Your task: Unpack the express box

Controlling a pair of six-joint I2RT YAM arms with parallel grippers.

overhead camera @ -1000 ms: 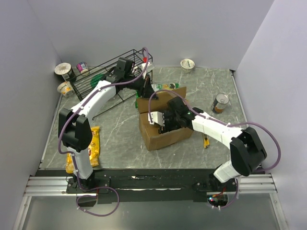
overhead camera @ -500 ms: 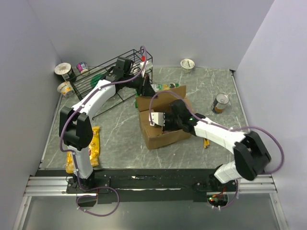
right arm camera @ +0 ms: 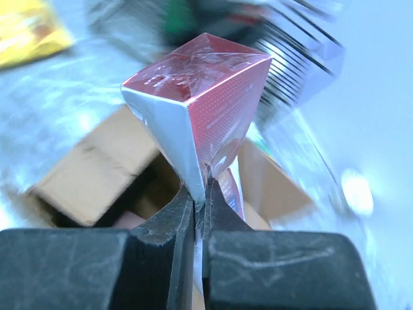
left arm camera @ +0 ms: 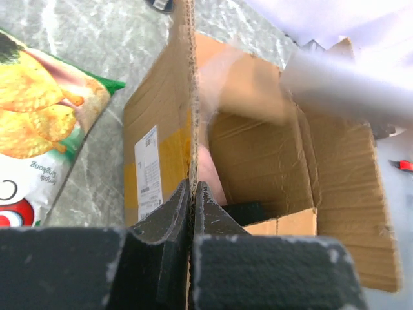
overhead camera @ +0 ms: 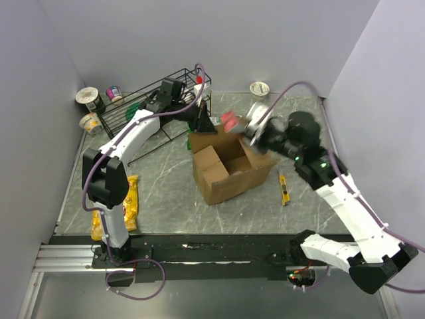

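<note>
The express box (overhead camera: 226, 169) stands open mid-table, brown cardboard with a white label (left arm camera: 148, 171). My left gripper (overhead camera: 203, 123) is shut on the upright edge of its far-left flap (left arm camera: 191, 97), the jaws pinching the cardboard (left arm camera: 192, 188). My right gripper (overhead camera: 244, 131) hangs above the box's far side, shut on the lower seam of a red-and-white wrapped packet (right arm camera: 200, 110), also visible from above as the packet (overhead camera: 232, 122). The box (right arm camera: 84, 174) lies below it, blurred.
A black wire basket (overhead camera: 166, 100) stands at the back left with cups (overhead camera: 89, 100) beside it. A green chip bag (left arm camera: 39, 129) lies by the box. A yellow chip bag (overhead camera: 129, 203) lies front left, a small yellow item (overhead camera: 284, 189) right of the box, a cup (overhead camera: 259, 88) at the back.
The right gripper closed on the packet inside the box and rose up and back-right with it. The left gripper kept its hold on the flap.
</note>
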